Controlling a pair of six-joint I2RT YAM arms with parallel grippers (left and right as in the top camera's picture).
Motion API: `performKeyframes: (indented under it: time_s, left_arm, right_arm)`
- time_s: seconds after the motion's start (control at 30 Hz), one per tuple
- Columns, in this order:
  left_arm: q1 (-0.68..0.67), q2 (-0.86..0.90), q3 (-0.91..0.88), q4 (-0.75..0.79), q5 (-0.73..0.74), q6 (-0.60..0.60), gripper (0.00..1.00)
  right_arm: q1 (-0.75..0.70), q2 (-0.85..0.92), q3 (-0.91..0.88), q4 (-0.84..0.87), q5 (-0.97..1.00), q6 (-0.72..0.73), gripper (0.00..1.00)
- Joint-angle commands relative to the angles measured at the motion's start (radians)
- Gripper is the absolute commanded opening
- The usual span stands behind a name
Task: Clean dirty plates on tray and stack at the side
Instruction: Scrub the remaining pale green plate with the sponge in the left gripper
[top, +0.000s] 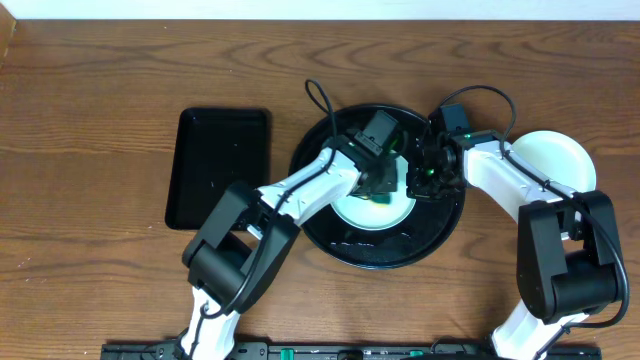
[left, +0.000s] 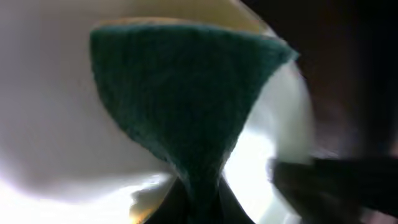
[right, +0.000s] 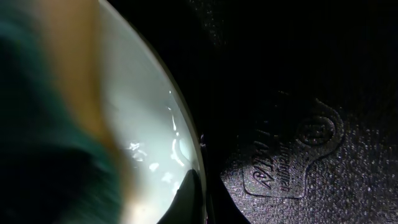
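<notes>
One pale mint-green plate (top: 385, 213) lies in the round black tray (top: 340, 240). My left gripper (top: 380, 185) is shut on a green sponge with a yellow back (left: 186, 93) and presses it onto the plate (left: 50, 124). My right gripper (top: 425, 178) is at the plate's right rim, with one finger (right: 196, 193) over the edge of the plate (right: 149, 124), pinching it. The sponge shows blurred at the left of the right wrist view (right: 31, 124). The tray's textured floor (right: 298, 93) lies beside the rim. Another pale plate (top: 560, 160) sits on the table to the right of the tray.
A smaller rectangular black tray (top: 220, 165) lies on the wooden table left of the round tray. Both arms reach over the round tray and crowd its middle. Cables loop above the tray's far rim.
</notes>
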Motion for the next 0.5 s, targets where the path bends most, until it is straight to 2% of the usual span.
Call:
performKeyframes:
  time_s: [0.0,0.27,0.47]
  left_arm:
    - [-0.048,0.035,-0.008,0.028,0.221,-0.051,0.09]
    - [-0.039,0.035,-0.009,-0.031,0.188,-0.013,0.11]
    - [0.013,0.035,-0.009,-0.244,-0.116,0.024,0.08]
  right_arm:
    - [-0.004,0.034,-0.015,-0.009,0.095,0.003,0.01]
    - [-0.004,0.034,-0.015,-0.013,0.095,0.003,0.01]
    - [-0.004,0.034,-0.015,-0.013,0.095,0.003,0.01]
